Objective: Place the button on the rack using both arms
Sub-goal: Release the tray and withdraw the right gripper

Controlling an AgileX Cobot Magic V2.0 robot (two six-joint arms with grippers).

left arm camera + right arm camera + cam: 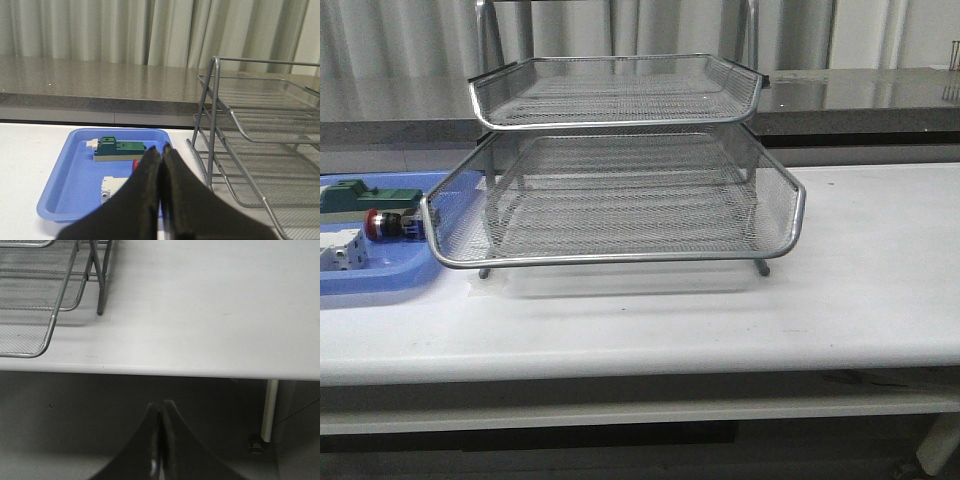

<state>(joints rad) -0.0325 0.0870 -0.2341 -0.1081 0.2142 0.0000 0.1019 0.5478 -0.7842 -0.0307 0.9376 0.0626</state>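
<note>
The button lies on its side in the blue tray at the table's left, red cap to the left; the wrist view shows only a sliver of its red cap behind a finger. The silver wire rack stands mid-table, with its tiers also in the left wrist view and one corner in the right wrist view. My left gripper is shut and empty, held short of the tray's near side. My right gripper is shut and empty, higher than the table's front edge, right of the rack. Neither arm appears in the front view.
In the tray lie a green block, also in the front view, and a white block, likewise there. A dark counter runs behind the table. A table leg stands under the right front edge.
</note>
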